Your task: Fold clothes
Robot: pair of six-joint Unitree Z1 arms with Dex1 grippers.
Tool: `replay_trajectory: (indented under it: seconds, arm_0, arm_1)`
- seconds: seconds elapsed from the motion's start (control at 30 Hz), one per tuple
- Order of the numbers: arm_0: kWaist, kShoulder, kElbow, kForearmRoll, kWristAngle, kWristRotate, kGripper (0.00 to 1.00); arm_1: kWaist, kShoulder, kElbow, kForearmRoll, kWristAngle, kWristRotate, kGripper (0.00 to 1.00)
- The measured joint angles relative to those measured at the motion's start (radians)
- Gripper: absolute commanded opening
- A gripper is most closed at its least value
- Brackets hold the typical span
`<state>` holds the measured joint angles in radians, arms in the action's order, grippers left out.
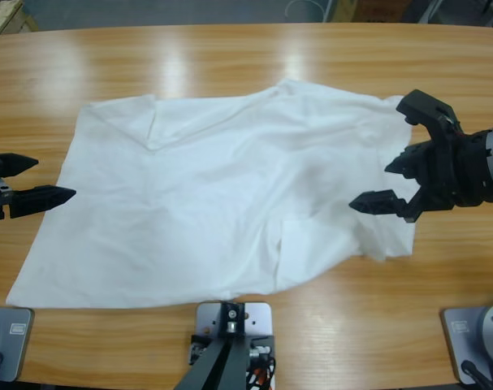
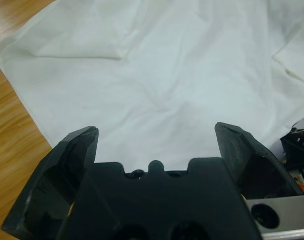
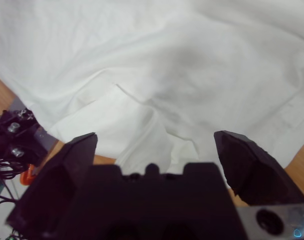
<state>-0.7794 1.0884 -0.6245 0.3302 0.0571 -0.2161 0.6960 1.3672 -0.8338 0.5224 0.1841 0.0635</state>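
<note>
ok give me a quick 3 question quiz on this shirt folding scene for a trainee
1. True or false: the left claw is clamped on the white T-shirt.
2. Multiple choice: where does the right claw stand in the high view? A) over the shirt's right edge B) off the wooden table C) at the shirt's left edge
3. Fill in: both claws have their jaws ____.

Key
1. False: it sits at the shirt's left edge with jaws apart, gripping nothing.
2. A
3. open
</note>
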Motion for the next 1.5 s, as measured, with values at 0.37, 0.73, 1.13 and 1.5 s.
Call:
replay_trajectory:
  seconds: [0.37, 0.73, 1.13, 1.5]
  arm_0:
    - [0.000, 0.002, 0.000, 0.000, 0.000, 0.000, 0.908]
    - [0.000, -0.023, -0.014, 0.021, -0.013, -0.139, 0.808]
    - [0.000, -0.331, -0.042, 0.397, -0.086, -0.546, 0.614]
    - [0.000, 0.155, -0.405, 0.722, -0.029, -0.288, 0.628]
  arm_1:
    - [0.000, 0.000, 0.000, 0.000, 0.001, -0.003, 0.936]
    - [0.000, 0.000, 0.000, -0.003, 0.017, -0.005, 0.939]
    - [0.000, 0.001, 0.000, -0.003, 0.034, -0.006, 0.936]
    - [0.000, 0.001, 0.000, -0.003, 0.036, -0.006, 0.936]
